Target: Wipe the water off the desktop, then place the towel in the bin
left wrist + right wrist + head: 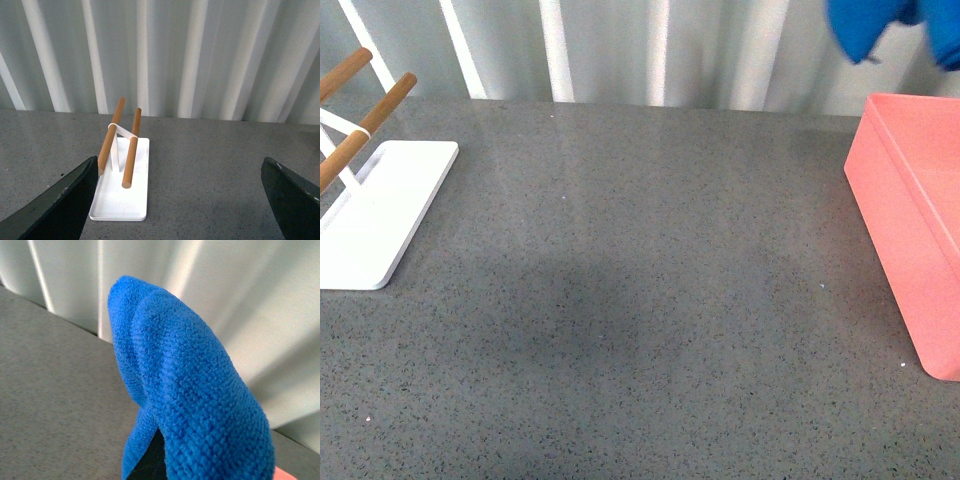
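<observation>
There is one broad, flat, dark-grey speckled stone-like desktop (640, 300). In the front view, one bright blue fluffy towel (880, 25) is up in the air at about 1 o'clock, off the desk. It hangs above the far end of the one salmon-pink plastic box bin (910, 220). The bin sits on the desktop at 3 o'clock, and its open top faces up.

At 9 o'clock stands one rack with a flat white base (380, 210). It has two round wooden bars (131, 152), side by side and tilted up.

There are two pincers. The left pincer (178, 167) is spread wide. Its two dark fingers (55, 210) are far apart and hold nothing. Only the desk and the rack show between them.

In the right wrist view the towel is bunched up very close and fills about a third of the picture. It covers the right pincer. This pincer has hold of the towel, but I cannot tell how tightly its fingers are closed. A tiny bit of pink peeks out under the cloth.
</observation>
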Controlling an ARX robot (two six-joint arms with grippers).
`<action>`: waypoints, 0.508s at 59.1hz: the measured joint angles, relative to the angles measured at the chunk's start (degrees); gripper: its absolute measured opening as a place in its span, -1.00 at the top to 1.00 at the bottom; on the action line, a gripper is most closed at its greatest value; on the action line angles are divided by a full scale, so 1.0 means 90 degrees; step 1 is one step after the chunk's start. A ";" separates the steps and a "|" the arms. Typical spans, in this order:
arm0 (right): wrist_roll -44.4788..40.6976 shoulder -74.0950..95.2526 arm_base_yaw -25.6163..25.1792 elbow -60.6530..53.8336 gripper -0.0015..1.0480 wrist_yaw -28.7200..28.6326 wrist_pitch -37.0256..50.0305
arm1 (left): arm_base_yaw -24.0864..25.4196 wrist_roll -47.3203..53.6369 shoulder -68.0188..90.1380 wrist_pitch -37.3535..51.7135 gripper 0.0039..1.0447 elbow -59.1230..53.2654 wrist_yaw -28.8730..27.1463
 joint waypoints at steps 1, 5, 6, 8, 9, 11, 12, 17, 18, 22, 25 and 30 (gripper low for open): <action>0.0005 -0.0056 -0.0112 0.0000 0.93 -0.0002 -0.0024 | 0.0000 0.0000 0.0000 0.0000 -0.88 0.0000 -0.0002; 0.0024 -0.0216 -0.0508 -0.0029 0.93 -0.0049 -0.0104 | 0.0000 0.0000 0.0000 0.0000 -0.88 0.0000 -0.0002; 0.0029 -0.0262 -0.0624 -0.0051 0.93 -0.0085 -0.0119 | 0.0000 0.0000 0.0000 0.0000 -0.88 0.0000 -0.0002; 0.0046 -0.0313 -0.0794 -0.0092 0.93 -0.0165 -0.0158 | 0.0000 0.0000 0.0000 0.0000 -0.88 0.0000 -0.0002; 0.0051 -0.0340 -0.0903 -0.0121 0.93 -0.0219 -0.0185 | 0.0000 0.0000 0.0000 0.0000 -0.88 0.0000 0.0000; 0.0063 -0.0367 -0.1064 -0.0175 0.93 -0.0301 -0.0211 | 0.0000 0.0000 0.0000 0.0000 -0.88 0.0000 -0.0002; 0.0068 -0.0374 -0.1163 -0.0214 0.93 -0.0345 -0.0228 | 0.0000 0.0000 0.0000 0.0000 -0.88 0.0000 -0.0002; 0.0078 -0.0374 -0.1506 -0.0423 0.93 -0.0486 -0.0279 | 0.0000 0.0000 0.0000 0.0000 -0.88 0.0000 -0.0002; 0.0080 -0.0367 -0.1540 -0.0457 0.93 -0.0498 -0.0282 | 0.0000 0.0000 0.0000 0.0000 -0.88 0.0000 0.0000; 0.0095 -0.0304 -0.1700 -0.0661 0.93 -0.0563 -0.0279 | 0.0000 0.0002 0.0000 0.0000 -0.88 0.0000 -0.0002; 0.0102 -0.0165 -0.1792 -0.0884 0.93 -0.0612 -0.0243 | 0.0000 0.0000 0.0000 0.0000 -0.88 0.0000 -0.0002; 0.0119 0.0044 -0.1802 -0.1059 0.93 -0.0612 -0.0165 | 0.0000 0.0000 0.0000 0.0000 -0.88 0.0000 0.0000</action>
